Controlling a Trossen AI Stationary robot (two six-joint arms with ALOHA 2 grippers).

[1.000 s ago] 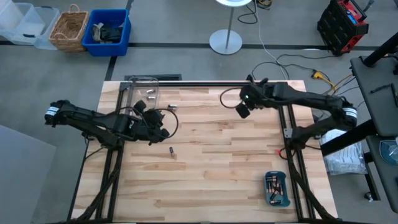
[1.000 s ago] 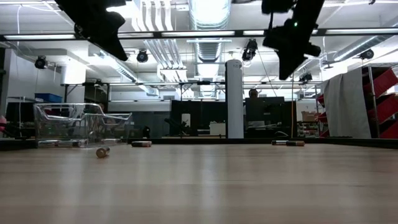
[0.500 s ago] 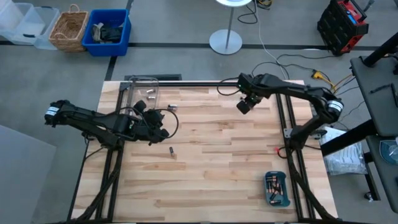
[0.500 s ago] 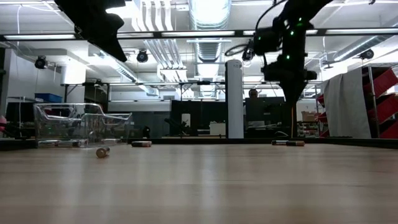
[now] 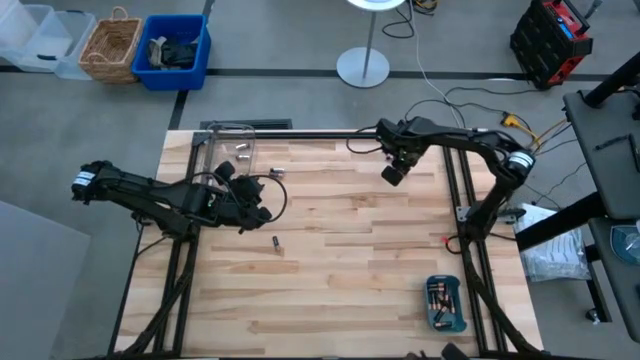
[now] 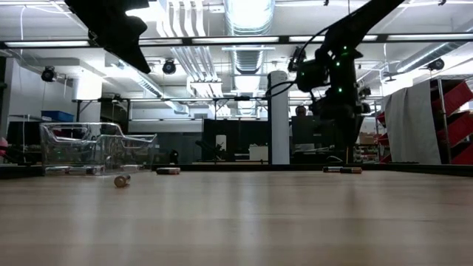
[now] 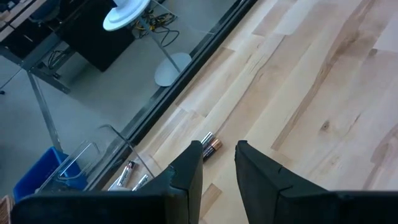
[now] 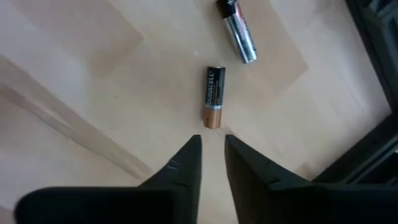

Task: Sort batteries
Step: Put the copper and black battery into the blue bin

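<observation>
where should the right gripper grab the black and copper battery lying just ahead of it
Grip the black and copper battery across its middle, coming straight down from above. It lies flat on the table with bare wood along both long sides, so the fingers can close across its width. The right gripper looks roughly lined up with its copper end, fingers slightly apart. The silver battery lies clear of it.

DURACELL printed lengthwise on black-and-copper battery (image 8: 213, 97) lying on tabletop (image 8: 93, 93); silver battery (image 8: 237, 30) label unreadable.

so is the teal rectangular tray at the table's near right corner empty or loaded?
Loaded: the teal rectangular tray holds several batteries lying side by side.
</observation>
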